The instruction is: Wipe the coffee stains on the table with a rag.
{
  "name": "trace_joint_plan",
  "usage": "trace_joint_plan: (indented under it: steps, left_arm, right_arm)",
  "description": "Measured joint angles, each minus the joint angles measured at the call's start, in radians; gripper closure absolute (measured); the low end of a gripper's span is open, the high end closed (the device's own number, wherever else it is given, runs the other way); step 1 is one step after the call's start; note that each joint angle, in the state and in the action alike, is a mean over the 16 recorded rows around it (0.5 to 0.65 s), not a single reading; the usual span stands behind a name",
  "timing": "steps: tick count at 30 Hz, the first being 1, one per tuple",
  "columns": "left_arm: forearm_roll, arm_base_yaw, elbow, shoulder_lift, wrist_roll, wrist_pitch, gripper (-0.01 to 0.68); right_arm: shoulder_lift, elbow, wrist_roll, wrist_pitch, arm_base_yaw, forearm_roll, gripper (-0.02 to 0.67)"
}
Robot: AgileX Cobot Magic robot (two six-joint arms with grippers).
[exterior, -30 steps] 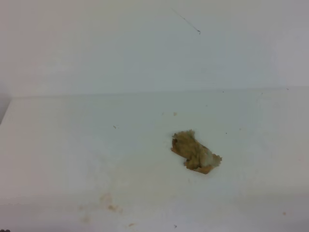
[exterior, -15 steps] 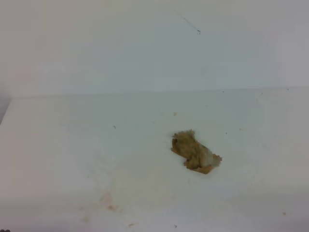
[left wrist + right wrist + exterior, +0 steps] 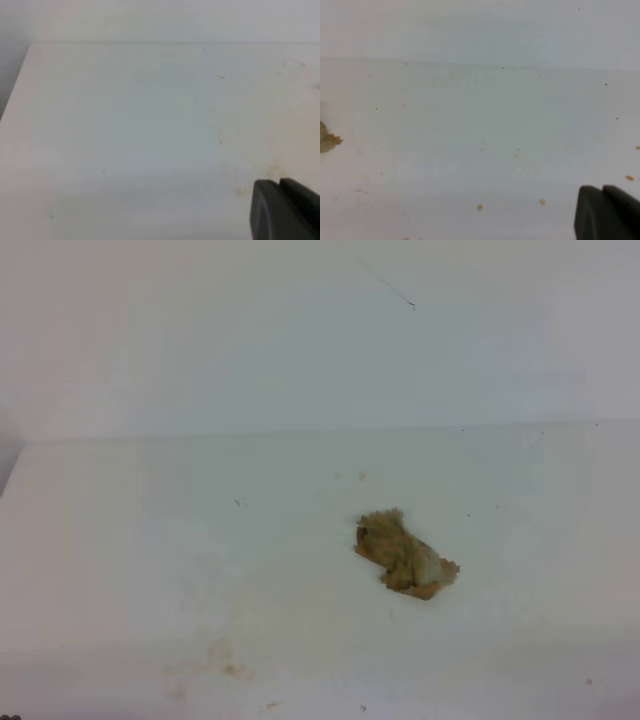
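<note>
Alone, rag (crumpled) on table | faint coffee stains nearby

1. The white table fills the view, scattered with tiny dark specks.
2. Small orange-brown coffee stains dot its near part.
3. The rag pokes in at the left edge.
4. The right gripper, dark, sits bottom right, jaws together.

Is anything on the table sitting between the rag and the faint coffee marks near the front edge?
Nothing visible does. The rag lies alone on the table, and the stretch of white surface between it and the faint coffee stains toward the front left is bare apart from tiny specks. No gripper shows in the high view.
</note>
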Motion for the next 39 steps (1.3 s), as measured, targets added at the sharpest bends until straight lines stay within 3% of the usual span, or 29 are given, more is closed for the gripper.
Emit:
trace_joint_plan:
  steps: [39]
  left_arm:
    - [0.0,0.0,0.0,0.0,0.0,0.0,0.675]
  right_arm:
    - [0.002,0.0,0.005,0.0,0.0,0.0,0.649]
